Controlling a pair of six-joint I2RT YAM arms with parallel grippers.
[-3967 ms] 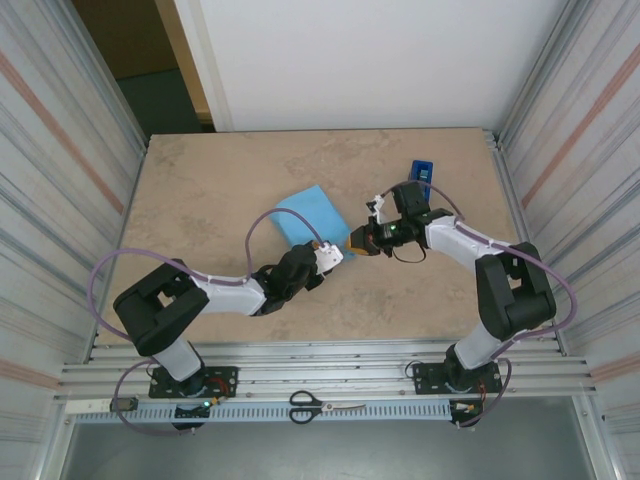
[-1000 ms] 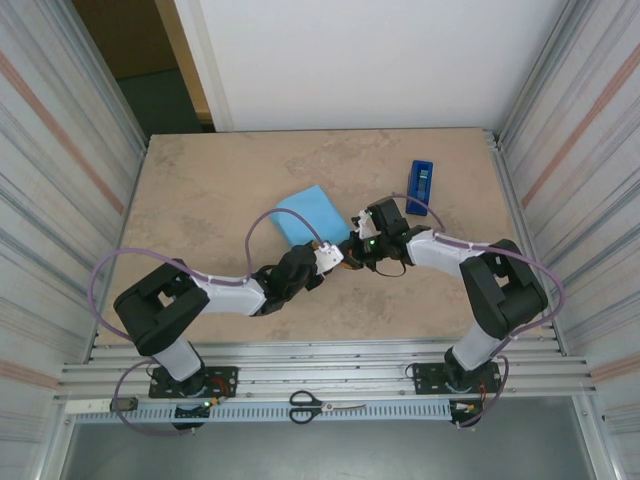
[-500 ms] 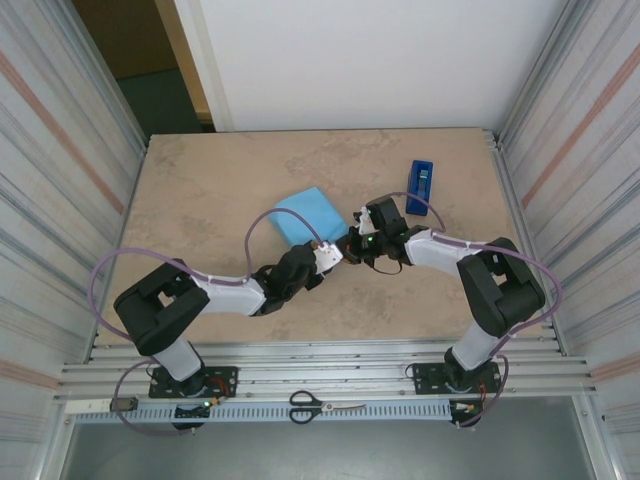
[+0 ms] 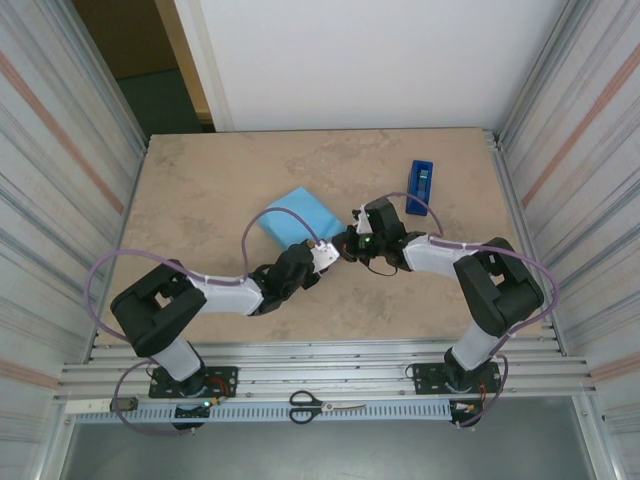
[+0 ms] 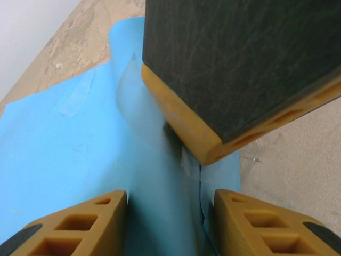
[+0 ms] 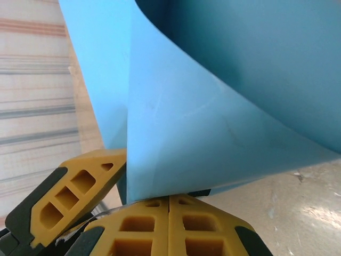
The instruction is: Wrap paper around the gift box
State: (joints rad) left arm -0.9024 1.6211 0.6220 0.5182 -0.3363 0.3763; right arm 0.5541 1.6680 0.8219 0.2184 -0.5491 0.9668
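Paper (image 4: 300,214) bundle sits mid-table. Left gripper (image 5: 170,210) straddles its folded corner, jaws half apart, can't tell if it's squeezing. Right gripper (image 6: 169,210), pinched closed, crowds that same corner. Tape dispenser (image 4: 421,187) sits behind.

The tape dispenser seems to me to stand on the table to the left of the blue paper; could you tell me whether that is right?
Not quite: the tape dispenser stands to the right of the blue paper, not to the left. It is indeed on the table. The top view shows this.
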